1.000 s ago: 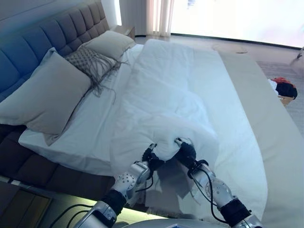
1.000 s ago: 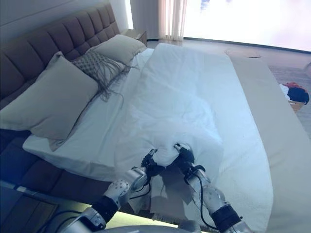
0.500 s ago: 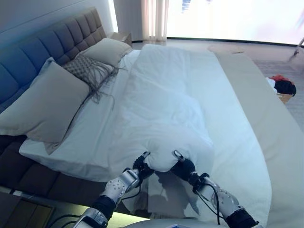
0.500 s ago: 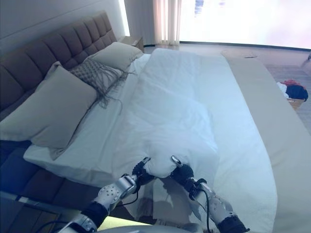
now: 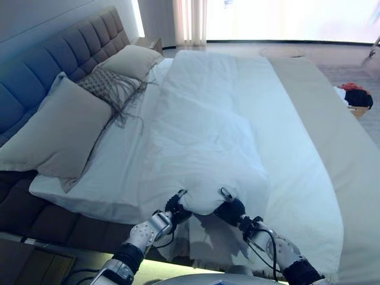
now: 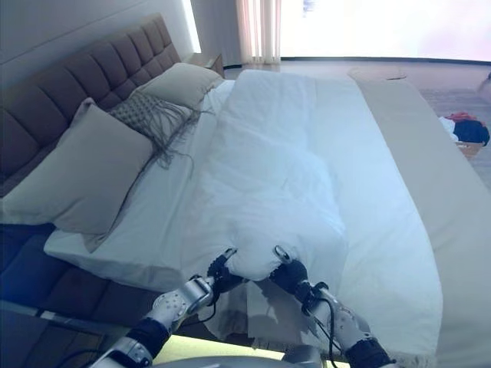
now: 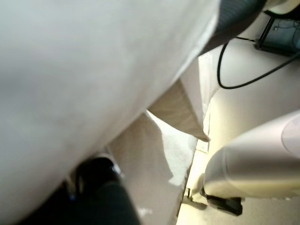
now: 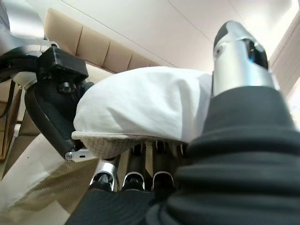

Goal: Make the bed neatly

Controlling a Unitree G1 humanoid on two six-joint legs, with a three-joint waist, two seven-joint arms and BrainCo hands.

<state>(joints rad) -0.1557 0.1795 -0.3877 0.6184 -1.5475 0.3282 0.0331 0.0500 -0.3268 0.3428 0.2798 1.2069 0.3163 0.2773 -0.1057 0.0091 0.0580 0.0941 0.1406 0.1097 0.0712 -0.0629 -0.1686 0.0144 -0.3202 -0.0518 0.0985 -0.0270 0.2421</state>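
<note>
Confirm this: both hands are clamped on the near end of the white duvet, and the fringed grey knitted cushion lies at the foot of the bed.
Not quite. The left hand does grip the near end of the white duvet and the right hand is largely open around it, but the fringed grey knitted cushion lies at the head of the bed, between the two plain pillows by the headboard. The left eye view shows this.

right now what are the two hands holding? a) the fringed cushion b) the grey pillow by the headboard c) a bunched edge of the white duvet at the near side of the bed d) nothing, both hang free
c: the left hand is closed on, and the right hand largely open around, a bunched fold of the white duvet at the bed's near edge, and the right wrist view shows fingers curled under that cloth.
</note>
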